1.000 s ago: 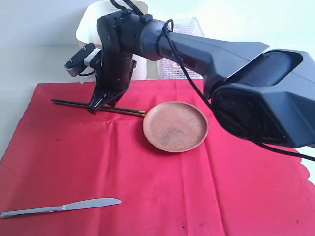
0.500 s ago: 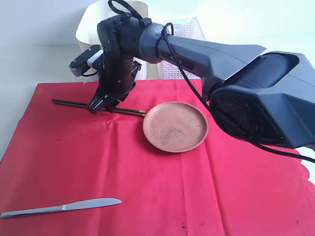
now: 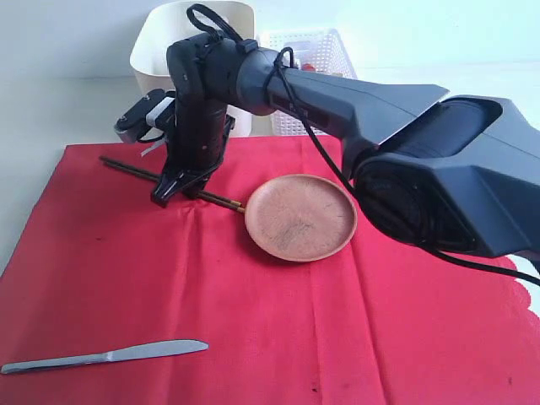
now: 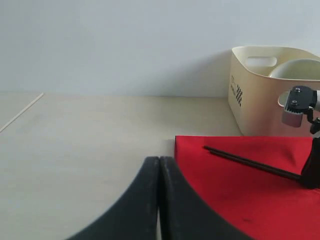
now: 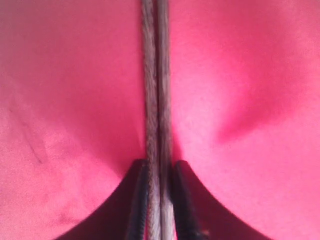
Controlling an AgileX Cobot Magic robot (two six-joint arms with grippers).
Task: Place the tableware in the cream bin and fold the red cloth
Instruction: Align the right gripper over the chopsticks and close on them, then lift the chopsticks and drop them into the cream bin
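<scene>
Pinches the dark chopsticks near mid-length in the right gripper, slanting across the red cloth upper left, below the cream bin, away from the idle, pressed-together left gripper.

red cloth, brown plate, cream bin (black checker print)

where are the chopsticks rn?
Exterior view, rear left of the red cloth, in front of the cream bin: the chopsticks are pinched in the jaws of the right gripper, one end at the left rim of the plate.
</scene>
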